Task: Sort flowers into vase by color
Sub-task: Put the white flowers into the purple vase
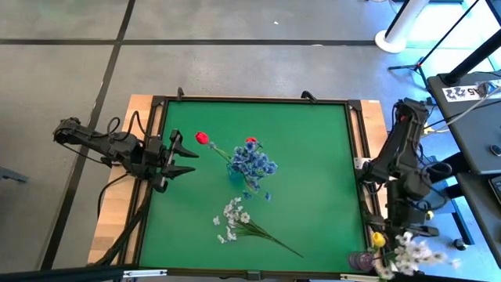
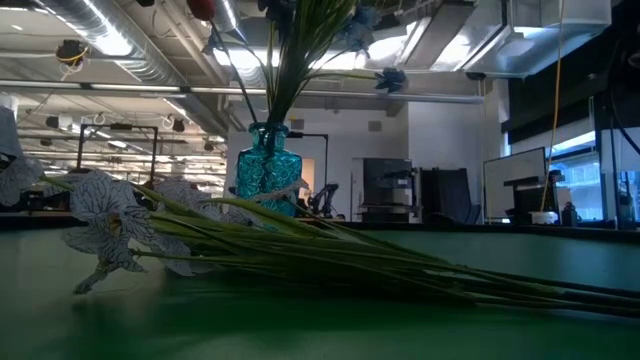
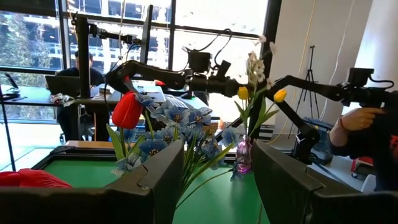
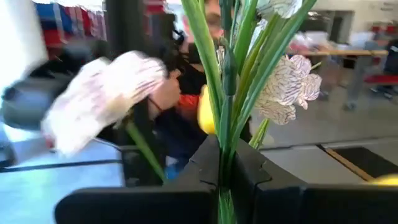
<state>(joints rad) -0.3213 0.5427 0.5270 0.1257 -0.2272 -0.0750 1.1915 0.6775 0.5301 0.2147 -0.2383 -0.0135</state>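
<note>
I see the blue sprays (image 1: 253,164) standing in a teal vase (image 1: 236,175) near the middle of the green surface (image 1: 313,141), and two red tulips (image 1: 202,138) rise from the same vase, one leaning toward the left side. A bunch of white blossom sprays (image 1: 232,220) lies flat on the mat in front of the vase, apart from it, with its green stems pointing toward the front right corner. From the low view these stems cross almost the whole width, close to the camera.

The right claw (image 4: 225,163) is beyond the right front corner, outside the black frame of the surface. It is clenched on thin green stems of white blossoms (image 4: 286,81), beside a small purple vase (image 1: 361,261) that already holds a yellow tulip (image 1: 379,239).

The left claw (image 1: 185,156) is released and grasps nothing. It hovers just inside the left edge, pointing at the teal vase, with free mat between them.

The back right corner and the strip along the right edge of the mat are open room. A person's hand (image 3: 356,118) shows beyond the surface in the left wrist view.
</note>
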